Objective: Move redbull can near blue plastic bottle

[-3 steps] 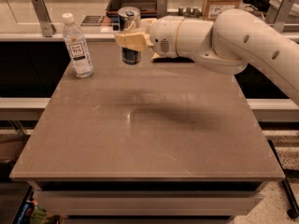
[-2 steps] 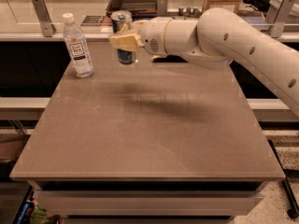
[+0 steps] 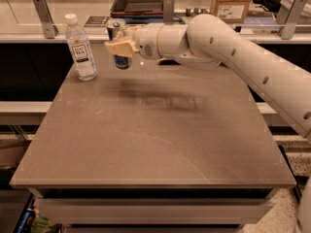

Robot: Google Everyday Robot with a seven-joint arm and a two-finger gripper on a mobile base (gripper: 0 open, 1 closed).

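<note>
My fingers, tan and blocky, are clamping shut around the middle of the can, a slim metal cylinder with blue sides and a silver top. I am holding it upright above the far part of the bench, a flat matte brown slab. The clear plastic bottle, white-capped and white-labelled, is standing near the can, not touching it.

Pincer gripping redbull can hangs right of blue plastic bottle.
</note>
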